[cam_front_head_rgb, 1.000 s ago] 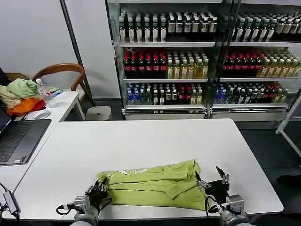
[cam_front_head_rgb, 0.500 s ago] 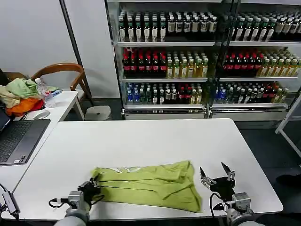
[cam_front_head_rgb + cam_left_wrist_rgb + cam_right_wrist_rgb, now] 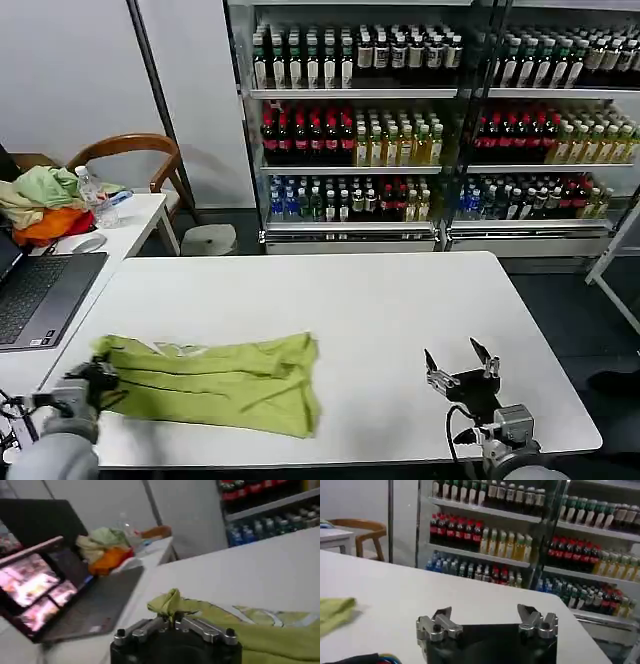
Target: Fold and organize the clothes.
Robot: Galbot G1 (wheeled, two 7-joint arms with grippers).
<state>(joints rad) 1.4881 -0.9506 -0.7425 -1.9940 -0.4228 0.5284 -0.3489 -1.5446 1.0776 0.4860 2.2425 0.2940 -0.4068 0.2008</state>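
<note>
Lime shirt (image 3: 215, 382) folded to a long band, lower left on white table (image 3: 360, 310), one end clamped in left gripper (image 3: 97, 375); right gripper (image 3: 462, 366) released, lower right; crosswise folds outstanding.

A laptop (image 3: 40, 295), garment heap (image 3: 42, 205) and water bottle (image 3: 93, 198) occupy the side table (image 3: 140, 215).

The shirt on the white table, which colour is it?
Lime yellow-green shirt, seen best in the head view.

Shirt (image 3: 260, 630) corner between fingers (image 3: 150, 626)
</note>
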